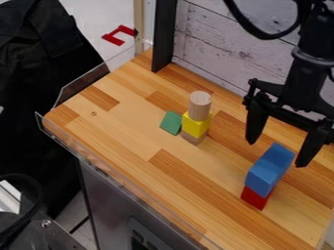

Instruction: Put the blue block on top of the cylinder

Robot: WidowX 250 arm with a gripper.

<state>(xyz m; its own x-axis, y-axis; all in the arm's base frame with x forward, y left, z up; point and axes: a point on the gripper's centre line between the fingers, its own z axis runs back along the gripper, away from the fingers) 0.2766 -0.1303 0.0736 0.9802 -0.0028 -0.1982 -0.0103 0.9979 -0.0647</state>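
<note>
Camera view: shows gripper (276,154) released, jaws spread, near blue block (264,175).
Includes red block (255,197) under blue block; cylinder (200,105) on yellow block (196,125), well apart.

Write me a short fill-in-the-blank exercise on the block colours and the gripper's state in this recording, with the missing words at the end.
1. The wooden cylinder stands directly on a ____ block.
2. The piece lying beside that stack is coloured ____.
3. The blue block rests on a ____ block.
4. The gripper near the blue block is ____, not shut.

Missing words: yellow; green; red; open.
</note>
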